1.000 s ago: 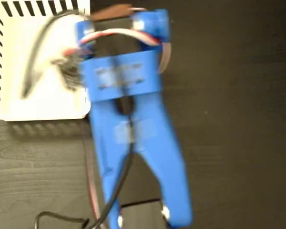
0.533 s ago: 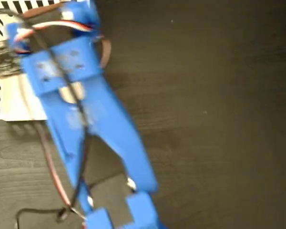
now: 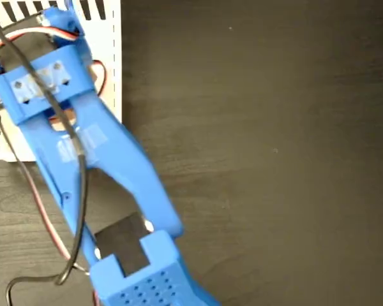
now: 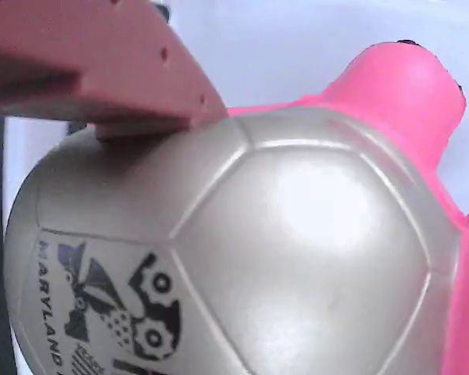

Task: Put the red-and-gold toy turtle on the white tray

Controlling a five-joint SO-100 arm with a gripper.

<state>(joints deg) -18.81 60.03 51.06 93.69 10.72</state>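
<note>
The red-and-gold toy turtle point(image 4: 281, 234) fills the wrist view, showing its shiny gold shell with a black printed mark and its pink-red head at the upper right. One fingertip point(image 4: 102, 70) of my gripper lies against the shell's upper left, and the other finger is hidden behind the turtle. White tray point(image 4: 281, 39) surface shows behind it. In the fixed view my blue arm point(image 3: 83, 146) reaches up-left, with its wrist over the white tray point(image 3: 112, 38). There the arm hides both the turtle and the gripper's fingers.
A dark wooden table point(image 3: 274, 159) spreads to the right of the tray. Black and red cables point(image 3: 51, 242) run along the arm and loop at the lower left. The arm comes in from the bottom edge.
The arm has swung left over the last second. Its wrist has gone from beside the tray's right edge to above the tray.
</note>
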